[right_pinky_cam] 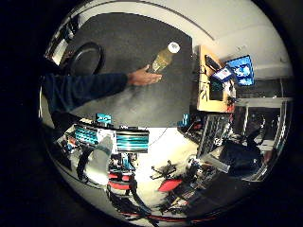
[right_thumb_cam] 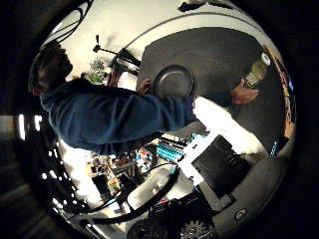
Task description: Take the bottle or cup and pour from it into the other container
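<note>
On the dark table (right_pinky_cam: 142, 109), a person's hand (right_pinky_cam: 143, 77) grips the bottle (right_pinky_cam: 164, 57); robot fingers' state unclear.

The person's hand (right_pinky_cam: 143, 77) covered the lower part of the bottle (right_pinky_cam: 164, 58), so its base on the bench (right_pinky_cam: 128, 42) could not be seen. In the thumb-side view the person's dark sleeve (right_thumb_cam: 114, 119) hid the near rim of the black pan (right_thumb_cam: 173, 81). What the bottle held looked yellowish. Only white and black parts of the robot hand (right_thumb_cam: 219, 149) showed, and its finger pose could not be told.
</note>
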Controlling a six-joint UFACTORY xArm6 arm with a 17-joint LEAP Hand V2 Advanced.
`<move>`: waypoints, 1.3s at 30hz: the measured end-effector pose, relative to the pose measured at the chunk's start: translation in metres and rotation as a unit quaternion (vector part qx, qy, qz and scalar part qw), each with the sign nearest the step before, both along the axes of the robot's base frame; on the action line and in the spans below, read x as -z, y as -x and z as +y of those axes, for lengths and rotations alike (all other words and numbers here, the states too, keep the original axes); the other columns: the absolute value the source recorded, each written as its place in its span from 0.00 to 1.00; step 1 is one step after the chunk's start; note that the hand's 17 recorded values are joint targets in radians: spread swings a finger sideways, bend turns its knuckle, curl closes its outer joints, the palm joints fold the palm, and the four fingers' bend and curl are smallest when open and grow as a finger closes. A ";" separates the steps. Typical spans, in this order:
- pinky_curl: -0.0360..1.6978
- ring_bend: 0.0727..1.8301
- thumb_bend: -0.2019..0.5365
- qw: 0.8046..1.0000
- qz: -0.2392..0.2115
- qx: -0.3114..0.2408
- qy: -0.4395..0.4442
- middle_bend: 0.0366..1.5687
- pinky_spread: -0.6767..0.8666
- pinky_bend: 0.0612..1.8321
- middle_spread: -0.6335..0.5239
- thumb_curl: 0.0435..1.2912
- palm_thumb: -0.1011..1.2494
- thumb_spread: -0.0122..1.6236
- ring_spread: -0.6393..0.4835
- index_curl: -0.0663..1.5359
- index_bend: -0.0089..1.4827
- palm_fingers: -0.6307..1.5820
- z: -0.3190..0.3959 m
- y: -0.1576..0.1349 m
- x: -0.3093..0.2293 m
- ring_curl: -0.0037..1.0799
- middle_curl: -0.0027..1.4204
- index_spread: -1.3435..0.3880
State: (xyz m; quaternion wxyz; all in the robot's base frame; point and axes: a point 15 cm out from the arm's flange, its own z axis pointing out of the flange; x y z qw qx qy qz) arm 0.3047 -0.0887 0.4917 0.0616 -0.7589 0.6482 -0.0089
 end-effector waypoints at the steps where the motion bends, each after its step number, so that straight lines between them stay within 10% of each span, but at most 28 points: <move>1: 0.02 0.07 0.25 1.000 0.005 0.000 -0.002 0.10 0.73 0.20 0.45 0.31 0.75 0.62 0.67 0.29 0.13 0.47 0.001 0.001 0.005 0.17 0.24 0.54; 39: 0.03 0.25 0.24 0.963 -0.127 0.102 -0.215 0.17 0.74 0.48 0.59 0.26 0.52 0.67 0.73 0.18 0.10 0.35 -0.078 -0.035 0.018 0.24 0.26 0.64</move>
